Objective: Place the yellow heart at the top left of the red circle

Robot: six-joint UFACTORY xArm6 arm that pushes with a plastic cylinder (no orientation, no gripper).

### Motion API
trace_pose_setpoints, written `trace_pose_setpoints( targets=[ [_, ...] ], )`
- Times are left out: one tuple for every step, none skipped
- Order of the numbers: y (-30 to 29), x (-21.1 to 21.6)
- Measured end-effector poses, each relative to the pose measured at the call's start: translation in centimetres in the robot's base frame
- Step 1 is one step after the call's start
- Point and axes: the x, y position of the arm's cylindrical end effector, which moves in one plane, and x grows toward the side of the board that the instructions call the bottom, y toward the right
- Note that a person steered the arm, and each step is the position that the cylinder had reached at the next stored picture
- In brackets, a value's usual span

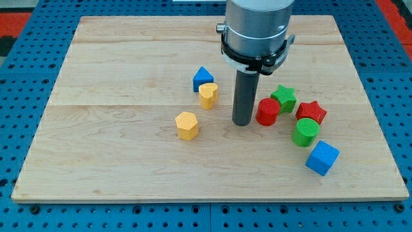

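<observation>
Desk (116, 161): pale wooden board on a blue pegboard, carrying eight small blocks. Taking the red circle (268, 111) as my landmark throughout.

Arm: the grey housing fills the view's top above the landmark; the dark rod drops from it. My tip (243, 123) sits on the desk just to the view's left of the red circle, very near it, though I cannot tell if it touches. No claw on this rig, so nothing to report as spread or pinching; it is a bare rod.

Blocks, larger to smaller as they read:
- blue cube (322, 158), below and to the right of the landmark, well apart.
- green cylinder (306, 132), just below-right of the landmark.
- red star (311, 112), to the right, past the green star (284, 97), which sits just at the landmark's upper right.
- yellow hexagon (187, 125), well to the left, slightly lower.
- blue triangle (203, 78), up and to the left, well apart.
- yellow heart (208, 95), touching the blue triangle's lower side, left and slightly above the landmark, with my rod between them.

Progress, my judgement: not done. The heart lies in roughly the right direction but too far off. Left to do: get my tip round to the heart's far left side and push it rightward to the landmark's upper left.
</observation>
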Motion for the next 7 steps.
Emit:
trace_pose_setpoints(
  targets=[
    [-1.5, 0.0],
    [-2.3, 0.7],
    [-2.8, -1.6],
    [-3.6, -2.1],
    [-5.8, -3.7],
    [-9.4, -4.5],
    [-7.4, -4.6]
  ],
)
